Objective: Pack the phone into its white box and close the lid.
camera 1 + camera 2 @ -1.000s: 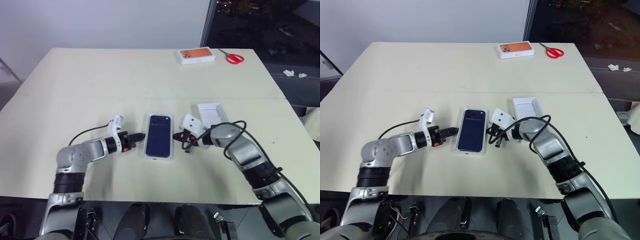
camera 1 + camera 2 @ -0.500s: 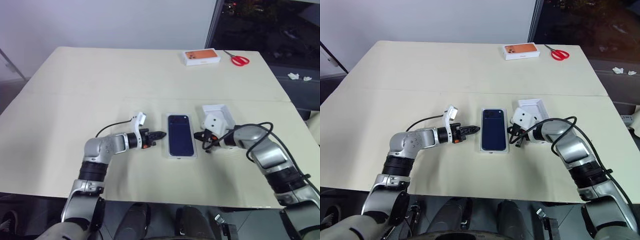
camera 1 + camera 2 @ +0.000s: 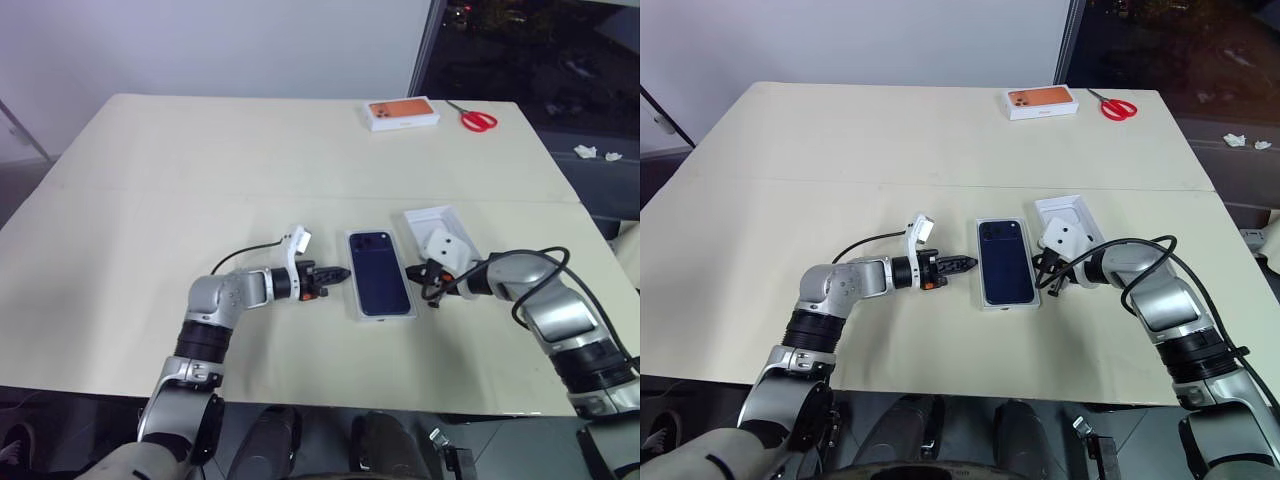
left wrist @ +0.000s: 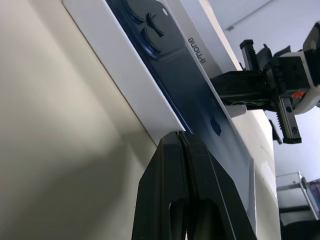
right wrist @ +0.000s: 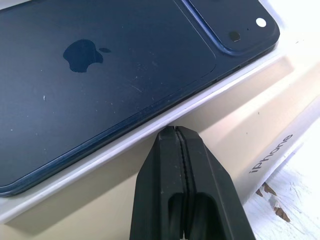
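Both grippers, left [image 3: 343,272] and right [image 3: 411,272], pinched empty, flank the phone [image 3: 380,285] in its white box [image 3: 356,300]. Lid [image 3: 428,216] waits right. Uneven nudges could skid the box sideways.

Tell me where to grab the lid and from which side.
Grip the lid by its outer long wall, from above, one finger inside and one outside. It lies hollow side up, right of the box, so its thin rim stands up to pinch.
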Controlling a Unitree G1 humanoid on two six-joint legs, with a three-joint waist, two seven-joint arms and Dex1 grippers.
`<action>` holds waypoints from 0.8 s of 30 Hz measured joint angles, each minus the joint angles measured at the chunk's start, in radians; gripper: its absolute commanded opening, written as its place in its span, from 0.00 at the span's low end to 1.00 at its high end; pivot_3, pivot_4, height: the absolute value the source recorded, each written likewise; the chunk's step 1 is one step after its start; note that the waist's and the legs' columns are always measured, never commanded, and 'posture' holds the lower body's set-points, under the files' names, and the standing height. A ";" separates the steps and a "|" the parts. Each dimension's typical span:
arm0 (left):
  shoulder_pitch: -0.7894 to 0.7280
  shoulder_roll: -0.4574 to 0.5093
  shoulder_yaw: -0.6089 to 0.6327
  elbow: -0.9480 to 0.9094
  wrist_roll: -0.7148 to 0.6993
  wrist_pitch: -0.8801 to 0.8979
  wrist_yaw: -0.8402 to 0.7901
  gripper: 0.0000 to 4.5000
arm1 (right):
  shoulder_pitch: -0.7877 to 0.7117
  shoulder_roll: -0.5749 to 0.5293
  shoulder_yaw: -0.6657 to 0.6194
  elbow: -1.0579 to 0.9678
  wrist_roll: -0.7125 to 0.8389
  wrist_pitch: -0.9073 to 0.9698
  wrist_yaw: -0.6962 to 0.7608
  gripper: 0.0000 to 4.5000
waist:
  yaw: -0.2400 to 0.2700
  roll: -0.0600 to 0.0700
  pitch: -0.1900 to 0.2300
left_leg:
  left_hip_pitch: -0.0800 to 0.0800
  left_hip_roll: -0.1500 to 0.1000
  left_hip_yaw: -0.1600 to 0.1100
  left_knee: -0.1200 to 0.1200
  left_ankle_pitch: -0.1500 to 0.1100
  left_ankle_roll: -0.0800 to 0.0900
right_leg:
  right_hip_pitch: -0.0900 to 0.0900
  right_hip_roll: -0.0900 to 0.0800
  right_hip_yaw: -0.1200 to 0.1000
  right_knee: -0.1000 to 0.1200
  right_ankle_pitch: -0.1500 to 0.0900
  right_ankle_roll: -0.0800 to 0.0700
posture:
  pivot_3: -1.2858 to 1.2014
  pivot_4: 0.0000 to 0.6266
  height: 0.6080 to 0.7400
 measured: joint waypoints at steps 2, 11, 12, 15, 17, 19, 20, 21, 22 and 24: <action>0.000 0.005 -0.007 0.000 0.008 -0.006 -0.010 0.01 | 0.002 0.000 -0.006 -0.003 0.007 0.013 0.009 0.00 | 0.000 0.000 0.000 | 0.000 0.000 0.000 0.000 0.000 0.000 | 0.000 0.000 0.000 0.000 0.000 0.000 | 0.52 0.24 1.00; -0.001 0.049 -0.015 0.001 0.015 -0.020 -0.039 0.01 | 0.006 -0.003 -0.013 -0.042 0.046 0.085 0.052 0.00 | -0.007 0.000 0.000 | 0.000 0.002 0.000 -0.001 0.000 -0.001 | -0.002 0.001 0.000 0.001 0.000 0.000 | 0.52 0.24 1.00; -0.001 0.049 -0.016 0.001 0.015 -0.021 -0.038 0.01 | 0.007 -0.006 -0.013 -0.043 0.046 0.084 0.056 0.00 | -0.007 0.000 0.000 | 0.000 0.002 0.000 -0.001 0.000 -0.001 | -0.002 0.001 0.000 0.001 0.000 0.000 | 0.52 0.24 1.00; 0.000 0.047 -0.016 0.001 0.015 -0.024 -0.038 0.01 | 0.014 -0.023 -0.007 -0.057 0.047 0.086 0.070 0.00 | -0.008 0.000 0.000 | 0.000 0.002 0.000 -0.001 0.000 -0.001 | -0.002 0.002 0.000 0.001 0.000 0.000 | 0.52 0.24 1.00; 0.001 0.046 -0.016 0.000 0.015 -0.027 -0.036 0.01 | 0.025 -0.036 -0.005 -0.082 0.052 0.101 0.084 0.00 | -0.007 0.000 0.000 | 0.000 0.002 0.000 -0.001 0.000 -0.001 | -0.002 0.001 0.000 0.001 0.000 0.000 | 0.52 0.24 1.00; 0.006 0.046 -0.016 -0.001 0.016 -0.035 -0.036 0.01 | 0.040 -0.049 -0.005 -0.109 0.059 0.115 0.100 0.00 | -0.007 0.000 0.000 | 0.000 0.002 0.000 -0.001 0.000 -0.001 | -0.002 0.002 0.000 0.001 0.000 0.000 | 0.52 0.24 1.00; 0.007 0.047 -0.016 -0.002 0.016 -0.037 -0.035 0.01 | 0.044 -0.051 -0.005 -0.119 0.064 0.127 0.106 0.00 | -0.007 0.000 0.000 | 0.000 0.002 0.000 -0.001 0.000 -0.001 | -0.002 0.002 0.000 0.001 0.000 0.000 | 0.52 0.24 1.00; 0.007 0.047 -0.016 -0.002 0.016 -0.038 -0.035 0.01 | 0.046 -0.055 -0.005 -0.125 0.070 0.137 0.111 0.00 | -0.007 0.000 0.000 | 0.000 0.002 0.000 -0.001 0.000 -0.001 | -0.002 0.002 0.000 0.001 0.000 0.000 | 0.52 0.24 1.00; 0.008 0.047 -0.016 -0.002 0.017 -0.039 -0.034 0.01 | 0.048 -0.056 -0.005 -0.131 0.073 0.146 0.113 0.00 | -0.007 0.000 0.000 | 0.000 0.002 0.000 -0.001 0.000 -0.001 | -0.002 0.002 0.000 0.001 0.000 0.000 | 0.52 0.24 1.00; 0.008 0.047 -0.016 -0.002 0.018 -0.040 -0.032 0.01 | 0.051 -0.056 -0.004 -0.145 0.077 0.161 0.116 0.00 | -0.007 0.000 0.000 | 0.000 0.003 0.000 -0.001 0.000 -0.001 | -0.002 0.002 0.000 0.001 0.000 0.000 | 0.52 0.24 1.00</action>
